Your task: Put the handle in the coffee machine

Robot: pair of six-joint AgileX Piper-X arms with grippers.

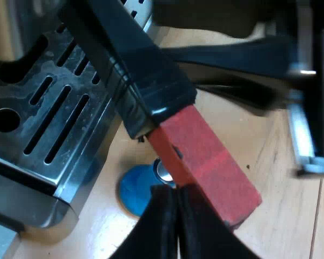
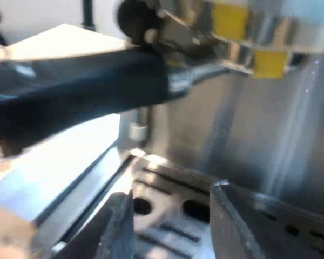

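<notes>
1. Left gripper (image 1: 174,213): fingers pressed together with nothing between them, tips set against the red end (image 1: 205,159) of the handle (image 1: 146,75).
2. Handle: slants out over the slotted drip tray (image 1: 48,118). A blue tamper (image 1: 135,190) lies on the wooden table (image 1: 270,162) beneath the red end.
3. Holder (image 2: 197,75): its metal neck runs up into the brewing head at the front of the espresso machine (image 2: 270,140). Whether it is fully locked cannot be told.
4. Right gripper (image 2: 171,193): fingers spread and holding nothing, low over the drip tray and below the handle.
5. Step in hand, as judged: the locking turn. The next move calls for a steady sideways push on the red end, with the holder kept pressed up in its seat so that it does not drop out.
</notes>
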